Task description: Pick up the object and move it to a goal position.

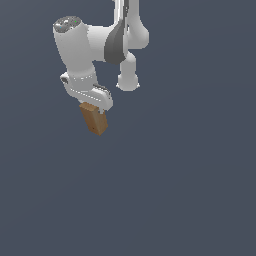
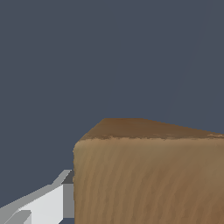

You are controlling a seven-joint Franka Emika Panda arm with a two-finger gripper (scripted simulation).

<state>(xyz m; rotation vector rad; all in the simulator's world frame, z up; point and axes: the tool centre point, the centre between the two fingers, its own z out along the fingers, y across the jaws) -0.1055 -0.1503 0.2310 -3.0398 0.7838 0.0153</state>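
The object (image 1: 94, 120) is a small tan-brown wood-textured block, tilted, sticking out below the white hand. My gripper (image 1: 95, 106) is shut on its upper part, at the exterior view's upper left. In the wrist view the block (image 2: 148, 175) fills the near part of the picture, and one white finger (image 2: 46, 204) presses against its side. The other finger is hidden behind the block. I cannot tell from these views how high the block is above the floor.
The white arm (image 1: 80, 45) reaches down from the top of the exterior view. A plain dark grey-blue surface (image 1: 175, 190) surrounds it. No other objects show.
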